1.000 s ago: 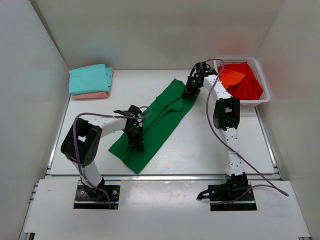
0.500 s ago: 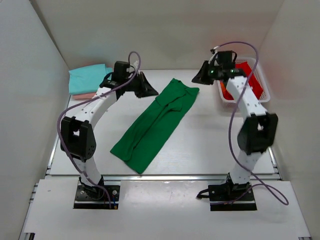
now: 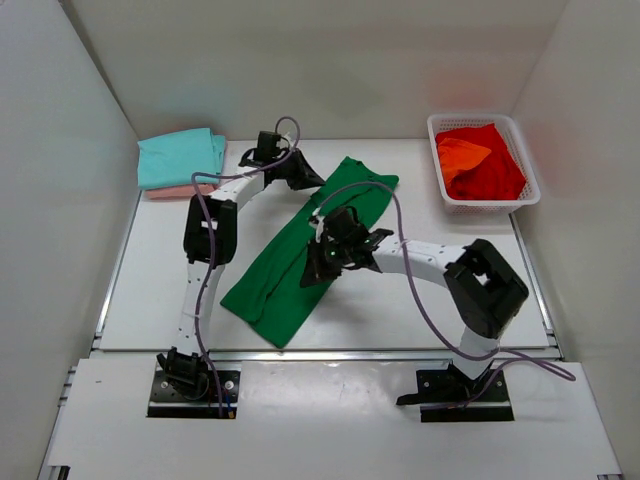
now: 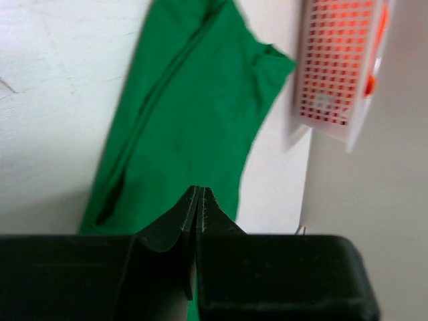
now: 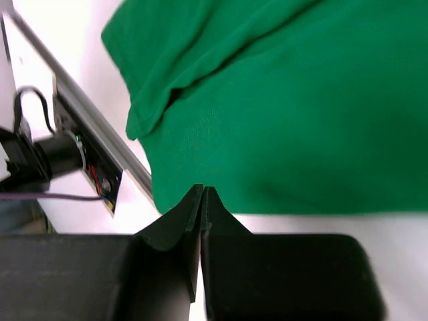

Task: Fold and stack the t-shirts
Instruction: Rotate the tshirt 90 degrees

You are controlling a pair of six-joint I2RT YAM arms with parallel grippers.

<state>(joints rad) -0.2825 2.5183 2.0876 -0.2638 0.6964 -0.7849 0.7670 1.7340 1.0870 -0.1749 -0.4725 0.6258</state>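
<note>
1. The dark green t-shirt lies on the tabletop as a long narrow strip, folded lengthwise. It runs aslant from near the near left corner toward the middle of the far edge. Its outline is the same as in the pictures from the past second.
2. The arms are what differ. The earlier pictures show a gripper at each end of the strip, then both lifted away. Now both stand in new places.
3. The left gripper hovers just beside the strip's far end, on its left. Its fingers are all but pressed together, with nothing between them.
4. The right gripper reaches across low over the strip's middle. Its jaws are pressed together and pinch no cloth.
5. The long fold looks finished and let go. Turning the strip straighter probably comes next, with both shut claws pushing it.
6. The teal t-shirt lies folded on the pale pink t-shirt at the far left corner, which seems to be the stack this shirt should join.
7. The red t-shirt and the orange t-shirt lie crumpled in the white basket at the far right corner, still to be folded.
8. The tabletop is smooth and white, with a metal rail along its near edge. Plain white walls close in three sides under even light.
</note>
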